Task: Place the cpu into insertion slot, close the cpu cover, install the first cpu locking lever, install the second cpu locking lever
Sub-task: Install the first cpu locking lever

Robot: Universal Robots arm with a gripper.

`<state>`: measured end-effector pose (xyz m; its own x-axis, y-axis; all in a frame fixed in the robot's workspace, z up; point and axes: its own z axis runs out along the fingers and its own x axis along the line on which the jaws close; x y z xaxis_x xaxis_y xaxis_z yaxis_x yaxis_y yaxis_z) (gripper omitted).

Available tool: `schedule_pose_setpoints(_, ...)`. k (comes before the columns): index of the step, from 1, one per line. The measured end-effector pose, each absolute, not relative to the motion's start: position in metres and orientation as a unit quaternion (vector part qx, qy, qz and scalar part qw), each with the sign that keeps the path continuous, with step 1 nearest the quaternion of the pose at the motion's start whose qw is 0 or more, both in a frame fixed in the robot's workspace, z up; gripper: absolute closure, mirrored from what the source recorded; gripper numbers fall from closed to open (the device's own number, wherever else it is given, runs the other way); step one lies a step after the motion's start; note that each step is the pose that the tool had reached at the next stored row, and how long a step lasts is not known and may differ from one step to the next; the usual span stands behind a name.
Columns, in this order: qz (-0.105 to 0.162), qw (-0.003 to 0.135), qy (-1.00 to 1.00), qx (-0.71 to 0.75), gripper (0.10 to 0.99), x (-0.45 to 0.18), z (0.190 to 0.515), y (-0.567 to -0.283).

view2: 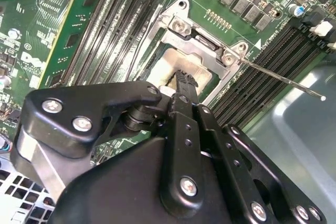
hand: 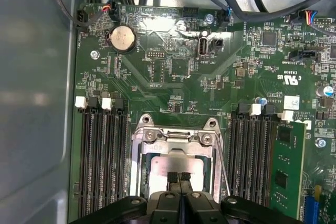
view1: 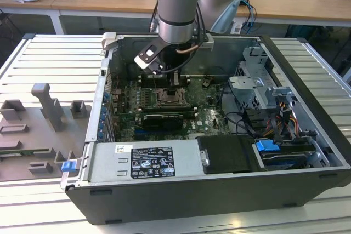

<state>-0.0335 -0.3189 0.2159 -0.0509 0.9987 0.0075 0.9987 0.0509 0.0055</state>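
Observation:
The insertion slot (hand: 140,153) sits in the green board between black memory slots. The cpu (hand: 176,162) lies in it, its silvery top showing through the window of the cpu cover (hand: 173,136), which lies flat over it. My gripper (hand: 179,176) is shut with nothing between its fingers. The tips point down onto the cpu's top near the cover's edge, also visible in the second wrist view as gripper (view2: 185,80) over cpu (view2: 169,66). A thin locking lever (view2: 283,80) sticks out free from the socket corner. In the exterior view the gripper (view1: 174,89) stands over the slot (view1: 171,99).
Memory slots (hand: 102,156) flank the socket, with a green memory module (hand: 287,166) beyond those on one side. The case wall (hand: 31,103) is close by, and cables (hand: 236,3) run past the board's edge. A graphics card (view1: 162,120), a power supply (view1: 145,160) and a drive cage (view1: 258,86) fill the case.

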Motion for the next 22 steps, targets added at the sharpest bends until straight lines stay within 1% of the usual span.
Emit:
schedule_pose_setpoints(7, -0.005, 0.001, -0.725, -0.689, 0.980, -0.034, 0.220, -0.319)
schedule_pose_setpoints(13, -0.005, 0.001, -0.725, -0.689, 0.980, -0.034, 0.235, -0.319)
schedule_pose_setpoints(22, -0.005, 0.001, -0.725, -0.689, 0.980, -0.034, 0.239, -0.319)
